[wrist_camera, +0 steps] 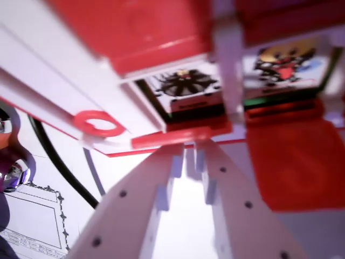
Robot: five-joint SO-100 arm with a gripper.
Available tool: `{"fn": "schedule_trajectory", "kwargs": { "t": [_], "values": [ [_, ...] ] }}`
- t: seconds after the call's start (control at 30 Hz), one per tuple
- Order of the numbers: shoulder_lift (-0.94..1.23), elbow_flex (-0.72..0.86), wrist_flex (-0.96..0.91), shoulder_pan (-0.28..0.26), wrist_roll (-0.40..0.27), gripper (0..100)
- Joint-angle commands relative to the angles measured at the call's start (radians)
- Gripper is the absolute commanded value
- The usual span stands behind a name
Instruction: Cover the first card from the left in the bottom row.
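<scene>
Wrist view, blurred. End effector (pixel 190 162): two white fingers run up from the bottom edge and converge; only a thin slit shows between the tips, nothing in it, so I read them as together and empty. Just past the tips sits a red-and-white card frame (pixel 161 32) with hinged red flaps. Two cards show in its windows: a dark spiky figure (pixel 184 83) at centre and a yellow-black figure (pixel 285 62) toward the wrist view's right. A red flap (pixel 294 162) lies open flat below the right card. A red ring tab (pixel 98 123) hangs off the frame's edge on the wrist view's left, probably a pull for a flap. Which card is the bottom-row leftmost cannot be told from this angle. A black cable (pixel 56 159) crosses the bench (pixel 121 172). Judgement: narrowed tips suit nudging a flap shut.
</scene>
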Motion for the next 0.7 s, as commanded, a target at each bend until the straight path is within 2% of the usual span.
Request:
{"fn": "schedule_trajectory", "kwargs": {
  "t": [0.0,0.67],
  "values": [
    [0.032,-0.126,-0.035,-0.006,-0.011,2],
    [0.035,-0.138,-0.029,0.002,-0.051,2]
  ]
}}
